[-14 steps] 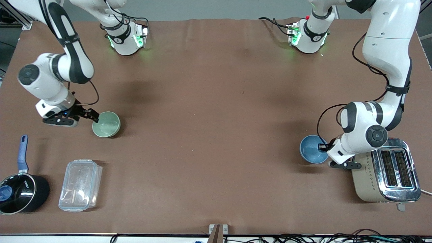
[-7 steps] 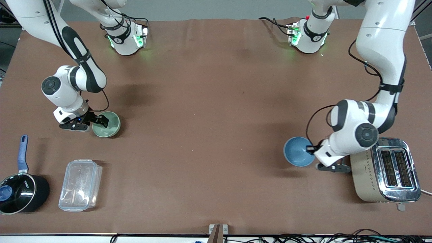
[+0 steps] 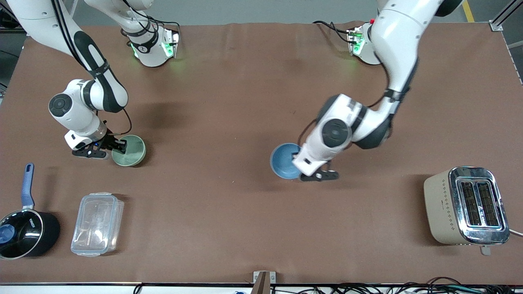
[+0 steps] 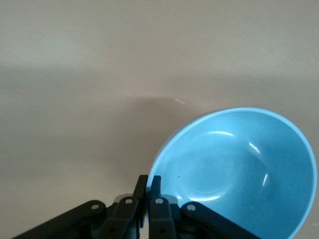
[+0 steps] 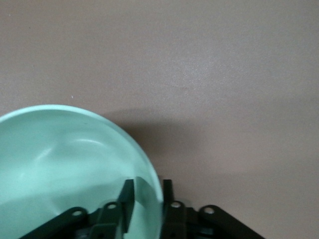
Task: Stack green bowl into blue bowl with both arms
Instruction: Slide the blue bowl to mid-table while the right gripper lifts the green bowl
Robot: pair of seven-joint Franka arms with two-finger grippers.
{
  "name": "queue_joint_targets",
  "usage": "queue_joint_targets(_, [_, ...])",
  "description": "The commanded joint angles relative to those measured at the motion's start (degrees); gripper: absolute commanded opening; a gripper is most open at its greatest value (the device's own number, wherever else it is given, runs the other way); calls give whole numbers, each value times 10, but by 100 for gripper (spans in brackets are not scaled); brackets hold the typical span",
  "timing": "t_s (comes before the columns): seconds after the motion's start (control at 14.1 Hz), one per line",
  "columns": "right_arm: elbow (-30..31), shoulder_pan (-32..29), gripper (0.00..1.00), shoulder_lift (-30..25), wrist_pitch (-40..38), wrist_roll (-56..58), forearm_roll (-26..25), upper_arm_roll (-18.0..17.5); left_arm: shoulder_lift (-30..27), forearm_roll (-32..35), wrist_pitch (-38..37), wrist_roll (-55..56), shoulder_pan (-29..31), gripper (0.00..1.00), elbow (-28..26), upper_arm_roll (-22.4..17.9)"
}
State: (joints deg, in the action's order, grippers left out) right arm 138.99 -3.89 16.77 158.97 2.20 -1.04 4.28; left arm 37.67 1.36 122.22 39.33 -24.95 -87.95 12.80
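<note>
The pale green bowl [image 3: 130, 151] sits on the brown table toward the right arm's end. My right gripper [image 3: 121, 145] is low at its rim. In the right wrist view [image 5: 148, 191] one finger is inside the green bowl [image 5: 65, 159] and one is outside. The fingers straddle the rim with a gap left, so the gripper is open. My left gripper [image 3: 297, 159] is shut on the rim of the blue bowl [image 3: 285, 161] and holds it over the middle of the table. The left wrist view shows the fingers [image 4: 148, 181] pinched on the blue bowl's [image 4: 239, 164] edge.
A beige and chrome toaster [image 3: 466, 206] stands toward the left arm's end, near the front camera. A black saucepan with a blue handle [image 3: 24, 232] and a clear plastic box [image 3: 97, 223] lie near the front camera at the right arm's end.
My left arm has carried the blue bowl from beside the toaster toward the table's middle. My right gripper came down over the green bowl's rim.
</note>
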Motion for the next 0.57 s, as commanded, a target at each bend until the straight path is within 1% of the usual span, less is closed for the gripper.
queue_joint_targets(0.0, [-25,2,0,-49,-93,8,3,-1,54,3,28,47,-42,0,51,-3])
queue_joint_targets(0.07, [-55,2,0,-59,-159,8,3,-1,66,1,47,58,-50,0,51,-2])
queue_joint_targets(0.14, [-102,4,0,-65,-240,8,8,-1,71,-6,64,71,-62,0,51,-2])
queue_joint_targets(0.21, [-142,6,0,-67,-301,5,9,-3,81,-13,72,80,-70,0,51,-3])
queue_joint_targets(0.28, [-173,11,0,-70,-345,1,9,-3,84,-14,78,82,-76,1,51,-3])
queue_joint_targets(0.35, [-203,18,0,-73,-378,-2,10,-4,84,-13,79,82,-77,9,51,-3])
queue_joint_targets(0.42, [-228,24,0,-74,-407,-17,19,-10,82,-14,80,82,-77,43,51,-3])
queue_joint_targets(0.5, [-246,27,0,-74,-427,-38,27,-18,77,-10,80,80,-77,99,52,-3])
